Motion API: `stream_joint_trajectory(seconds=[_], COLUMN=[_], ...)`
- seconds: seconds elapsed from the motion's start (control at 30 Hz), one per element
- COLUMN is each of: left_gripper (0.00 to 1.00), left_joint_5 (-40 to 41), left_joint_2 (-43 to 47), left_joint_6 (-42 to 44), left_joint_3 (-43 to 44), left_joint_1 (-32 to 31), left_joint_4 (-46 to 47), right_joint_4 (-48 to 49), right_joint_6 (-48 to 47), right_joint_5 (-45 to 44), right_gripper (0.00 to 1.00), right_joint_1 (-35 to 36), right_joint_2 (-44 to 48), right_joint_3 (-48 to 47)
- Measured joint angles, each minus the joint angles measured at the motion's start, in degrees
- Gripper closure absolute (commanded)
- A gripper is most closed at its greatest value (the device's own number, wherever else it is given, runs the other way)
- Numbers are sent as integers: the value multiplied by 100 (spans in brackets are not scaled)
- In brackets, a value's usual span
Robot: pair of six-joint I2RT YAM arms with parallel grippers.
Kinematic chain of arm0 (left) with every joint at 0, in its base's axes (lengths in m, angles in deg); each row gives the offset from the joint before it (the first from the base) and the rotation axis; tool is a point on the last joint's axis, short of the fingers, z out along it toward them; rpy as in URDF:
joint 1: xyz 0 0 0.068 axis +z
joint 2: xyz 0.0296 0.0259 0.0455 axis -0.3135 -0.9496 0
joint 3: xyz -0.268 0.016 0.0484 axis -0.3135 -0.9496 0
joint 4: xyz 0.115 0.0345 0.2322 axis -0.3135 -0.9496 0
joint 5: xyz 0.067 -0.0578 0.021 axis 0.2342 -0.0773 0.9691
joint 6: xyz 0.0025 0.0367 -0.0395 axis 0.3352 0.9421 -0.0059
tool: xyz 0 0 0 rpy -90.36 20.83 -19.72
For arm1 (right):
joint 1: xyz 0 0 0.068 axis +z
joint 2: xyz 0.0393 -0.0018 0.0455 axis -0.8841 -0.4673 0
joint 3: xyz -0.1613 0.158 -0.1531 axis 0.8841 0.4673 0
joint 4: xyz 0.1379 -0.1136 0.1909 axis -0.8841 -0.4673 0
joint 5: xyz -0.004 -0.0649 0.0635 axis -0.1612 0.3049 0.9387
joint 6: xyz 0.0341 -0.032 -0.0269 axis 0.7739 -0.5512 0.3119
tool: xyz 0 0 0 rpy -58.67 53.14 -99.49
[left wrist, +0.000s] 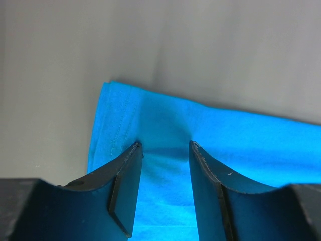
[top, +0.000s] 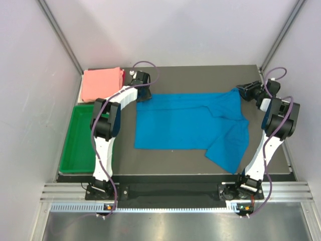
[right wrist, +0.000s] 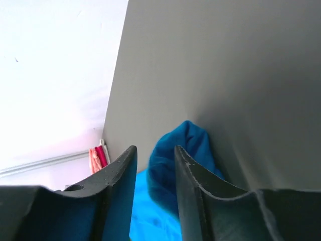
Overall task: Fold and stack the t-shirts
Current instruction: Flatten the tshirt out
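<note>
Folding the blue t-shirt (top: 185, 123), spread on the bench (top: 170, 161); the pink t-shirt (top: 103, 83) lies folded far left. Your left gripper (left wrist: 165, 144) gapes over the blue far-left corner, and your right gripper (right wrist: 154, 148) is narrowly parted at the far-right corner. Next, likely pinch both.

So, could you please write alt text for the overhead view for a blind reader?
A blue shirt lies spread, its right part rumpled, on a dark table, the left hand at its far left corner, the right hand at its far right corner. A folded pink shirt sits far left, a green tray just nearer.
</note>
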Motion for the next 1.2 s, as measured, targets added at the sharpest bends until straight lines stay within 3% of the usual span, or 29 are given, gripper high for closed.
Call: stream_joint_trajectory(seconds=[0.03, 0.07, 0.13, 0.37, 0.67, 0.8, 1.03, 1.07, 1.2], left_gripper=[52, 52, 52, 52, 52, 51, 49, 49, 48], left_joint_5=[2, 11, 39, 105, 214, 214, 9, -42, -260], left_joint_2=[-11, -17, -48, -85, -90, -90, -98, -98, -59], left_joint_6=[0, 2, 9, 22, -4, -2, 114, 151, 313], left_joint_3=[11, 28, 79, 138, 136, 138, 313, 339, 411], left_joint_1=[0, 0, 0, 9, 9, 9, 52, 70, 131], left_joint_4=[-4, -13, -35, -50, -48, -48, -293, -356, -614], right_joint_4=[68, 138, 166, 190, 1742, 2052, 1851, 1508, -323], right_joint_6=[63, 120, 201, 356, 1502, 1779, 1652, 1427, 407], right_joint_5=[22, 44, 59, 68, -4, -114, -133, -168, -509], right_gripper=[69, 85, 99, 100, 100, 93, 54, 49, 47], right_joint_1=[-7, -15, -26, -57, -332, -361, -348, -337, -258], right_joint_2=[-57, -116, -188, -271, -63, -59, -33, 31, 509], right_joint_3=[0, 0, 0, -20, 1250, 1325, 1178, 1093, 568])
